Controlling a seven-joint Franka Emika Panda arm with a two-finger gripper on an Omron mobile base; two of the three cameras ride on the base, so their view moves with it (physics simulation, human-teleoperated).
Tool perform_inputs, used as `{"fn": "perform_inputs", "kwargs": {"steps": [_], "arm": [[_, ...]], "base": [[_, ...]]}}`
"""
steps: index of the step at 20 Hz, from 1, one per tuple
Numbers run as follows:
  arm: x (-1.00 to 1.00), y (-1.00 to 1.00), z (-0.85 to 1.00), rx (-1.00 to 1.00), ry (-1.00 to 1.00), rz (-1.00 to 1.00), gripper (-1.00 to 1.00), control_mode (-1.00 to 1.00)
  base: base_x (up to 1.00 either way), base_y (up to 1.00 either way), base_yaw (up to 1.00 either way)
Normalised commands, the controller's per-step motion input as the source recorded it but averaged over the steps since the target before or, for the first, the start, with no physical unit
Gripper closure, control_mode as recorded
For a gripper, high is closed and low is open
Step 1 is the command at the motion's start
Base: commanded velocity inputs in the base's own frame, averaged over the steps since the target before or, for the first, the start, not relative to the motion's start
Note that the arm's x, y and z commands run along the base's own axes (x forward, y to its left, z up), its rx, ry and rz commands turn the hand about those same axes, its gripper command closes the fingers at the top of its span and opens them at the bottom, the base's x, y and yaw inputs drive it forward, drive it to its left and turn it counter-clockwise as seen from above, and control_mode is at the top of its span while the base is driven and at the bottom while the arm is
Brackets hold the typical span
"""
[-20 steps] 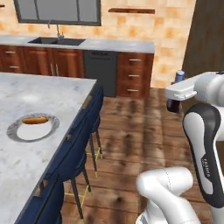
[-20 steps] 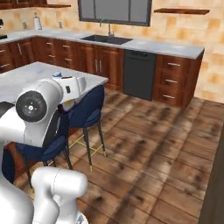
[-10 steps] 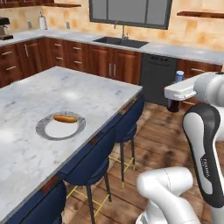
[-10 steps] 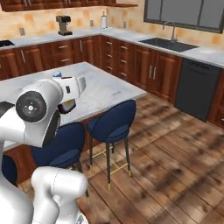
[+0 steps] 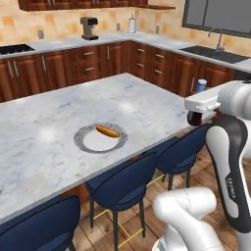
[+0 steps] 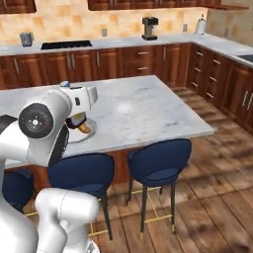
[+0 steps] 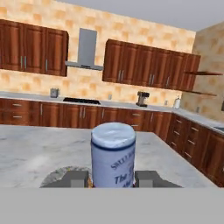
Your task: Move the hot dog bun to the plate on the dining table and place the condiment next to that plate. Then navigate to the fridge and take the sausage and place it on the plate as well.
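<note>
Claw: claw (image 7: 112, 179) clamped on dark brown, pale-capped cylindrical condiment bottle (image 7: 113, 155).
Plate: round grey-rimmed white plate (image 5: 87, 141) on marble counter (image 5: 44, 122).
Bun: elongated orange-brown bun (image 5: 107, 131) on it.

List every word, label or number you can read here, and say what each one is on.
"SWEET...": first line on the condiment label, cut off at the label's edge.
"The...": second line on that label, the rest hidden between the tool's fingers.
Nothing else legible.

condiment (image 7: 113, 155) label, dark print partly legible, "SWEET" at top, "The" lower down, rest unreadable
</note>
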Motion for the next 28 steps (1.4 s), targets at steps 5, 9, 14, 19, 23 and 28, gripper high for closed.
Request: {"fn": "perform_inputs", "kwargs": {"steps": [5,9,14,19,23,28], "arm": [[0.00,0.00,0.00,0.00,0.00,0.00,1.00,1.00],[0.00,0.00,0.00,0.00,0.00,0.00,1.00,1.00],[0.52,-0.50,-0.37,0.04,0.05,0.33,1.00,-1.00],[0.55,-0.68,-0.84,0.05,0.01,0.48,1.00,-1.00],[0.75,-0.10,-0.75,0.02,0.00,0.39,1.00,-1.00],[0.84,-0.03,-0.65,0.00,0.00,0.35,1.00,-1.00]], "base": [[0.63,-0.33,0.64],[0.89,-0.36,0.51],[0.19,-0.06,0.08],[0.00,0.00,0.00],[0.00,0.00,0.00],[0.00,0.00,0.00]]}}
